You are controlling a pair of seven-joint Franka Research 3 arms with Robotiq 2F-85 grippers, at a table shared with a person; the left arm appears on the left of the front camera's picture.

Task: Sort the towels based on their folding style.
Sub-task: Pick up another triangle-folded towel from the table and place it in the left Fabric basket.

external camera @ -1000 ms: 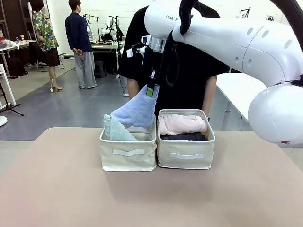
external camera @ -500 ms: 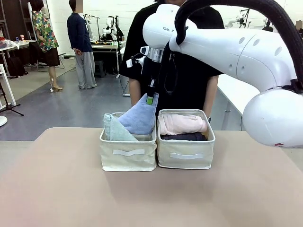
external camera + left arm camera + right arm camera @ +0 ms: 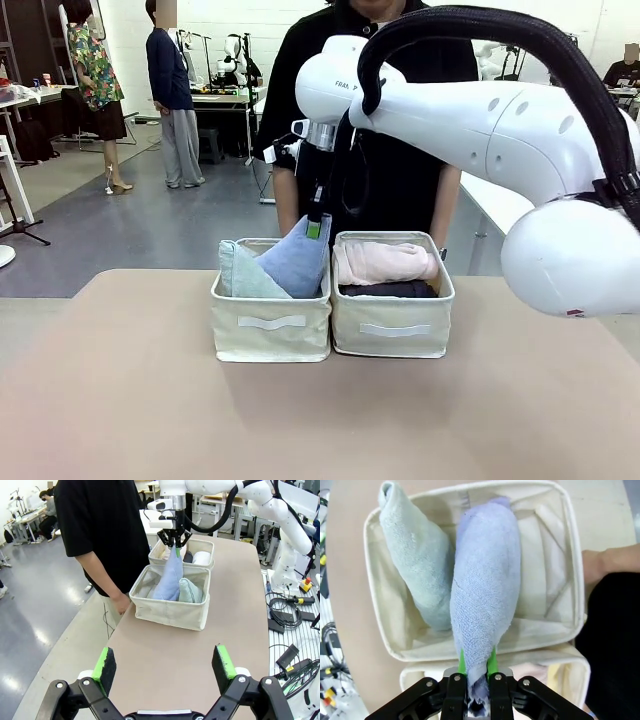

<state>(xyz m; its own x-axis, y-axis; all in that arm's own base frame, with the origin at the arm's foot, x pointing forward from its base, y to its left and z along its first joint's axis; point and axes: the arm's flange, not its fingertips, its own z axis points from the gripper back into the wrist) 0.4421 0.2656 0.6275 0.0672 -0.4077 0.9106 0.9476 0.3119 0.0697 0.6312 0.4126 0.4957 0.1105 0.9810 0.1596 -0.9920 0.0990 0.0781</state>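
Observation:
My right gripper [image 3: 316,228] is shut on the narrow tip of the light blue cone towel [image 3: 297,262]. Its wide end sits down inside the left cream basket [image 3: 270,335], against the pale teal cone towel [image 3: 242,275]. From the right wrist view, the blue towel [image 3: 485,595] hangs from the right gripper [image 3: 477,667] beside the teal one [image 3: 417,555]. The right basket [image 3: 392,335] holds a pink roll [image 3: 385,262] over a dark grey roll [image 3: 390,290], and a white roll [image 3: 201,558] shows there too. My left gripper [image 3: 164,661] is open, well back above the bare table.
A person in black stands close behind the baskets, with a hand [image 3: 121,602] at the table's far edge near the left basket. The tan tabletop [image 3: 320,420] spreads wide in front of the baskets. Cables and another arm's base [image 3: 287,570] lie beyond the table's side.
My right gripper has come down with the light blue towel, whose wide end has sunk from above the rim into the left basket. The left gripper has stayed still.

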